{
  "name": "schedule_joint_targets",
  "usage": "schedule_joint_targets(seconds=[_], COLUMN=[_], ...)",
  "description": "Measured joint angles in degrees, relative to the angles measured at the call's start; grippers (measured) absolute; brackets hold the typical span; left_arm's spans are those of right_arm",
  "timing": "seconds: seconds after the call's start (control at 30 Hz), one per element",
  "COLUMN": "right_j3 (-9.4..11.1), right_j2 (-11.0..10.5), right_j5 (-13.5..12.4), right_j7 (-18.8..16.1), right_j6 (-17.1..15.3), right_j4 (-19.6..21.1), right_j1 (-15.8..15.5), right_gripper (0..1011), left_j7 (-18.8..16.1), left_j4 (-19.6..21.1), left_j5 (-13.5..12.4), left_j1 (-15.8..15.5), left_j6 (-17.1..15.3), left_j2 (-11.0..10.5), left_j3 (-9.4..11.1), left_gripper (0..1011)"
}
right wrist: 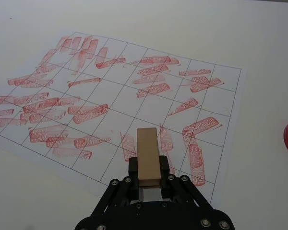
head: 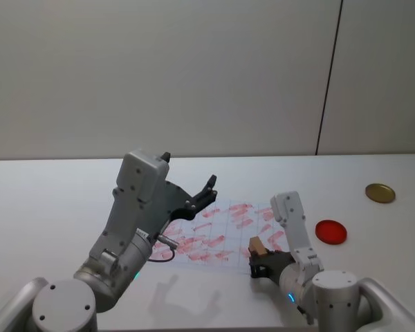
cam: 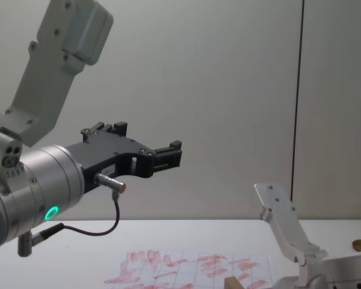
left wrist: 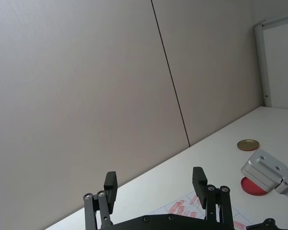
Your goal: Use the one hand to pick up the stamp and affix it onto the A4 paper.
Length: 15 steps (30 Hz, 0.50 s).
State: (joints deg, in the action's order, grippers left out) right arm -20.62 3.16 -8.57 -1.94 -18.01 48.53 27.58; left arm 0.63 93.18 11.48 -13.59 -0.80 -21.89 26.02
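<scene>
Tan wood, that's the stamp (right wrist: 148,154), and it's pinched by its near end between the pressed-in jaws of the right gripper (right wrist: 149,175), so the pickup can be counted as done. It's held at the near right part of the A4 paper (right wrist: 134,86), close by the sheet's near edge, with the long axis pointed straight out of the jaws toward the far side of the sheet. Whether the free end is touching the paper can't be told. The bit that matters: the paper lies under and just ahead of the stamp, so probably only a short press downward is needed, with no sideways travel, though the squares there are already crowded with red marks. The left gripper (head: 211,188) is parked up in the air over the sheet's left side, fingers spread wide, nothing held. A red disc (head: 330,231) and a brass disc (head: 380,193) are set out on the table (head: 55,194) to the right, apart from the sheet.
</scene>
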Motion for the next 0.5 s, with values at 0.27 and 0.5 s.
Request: schedule_joint_targets(seconds=[0.27,0.5], right_j3=[0.18,0.38], right_j2=[0.06,-0.25], right_j5=[0.06,0.24], right_j7=[0.1,0.43], right_j6=[0.4,0.53], right_j4=[-0.22,2.16], right_j1=[0.12,-0.62], right_gripper=[219,219], left_j7=[0.0,0.0], left_j4=[0.0,0.0], left_j5=[0.0,0.0], left_j1=[0.0,0.0], left_j6=[0.0,0.0], left_j2=[0.0,0.0], left_j3=[0.0,0.0], left_gripper=[993,993])
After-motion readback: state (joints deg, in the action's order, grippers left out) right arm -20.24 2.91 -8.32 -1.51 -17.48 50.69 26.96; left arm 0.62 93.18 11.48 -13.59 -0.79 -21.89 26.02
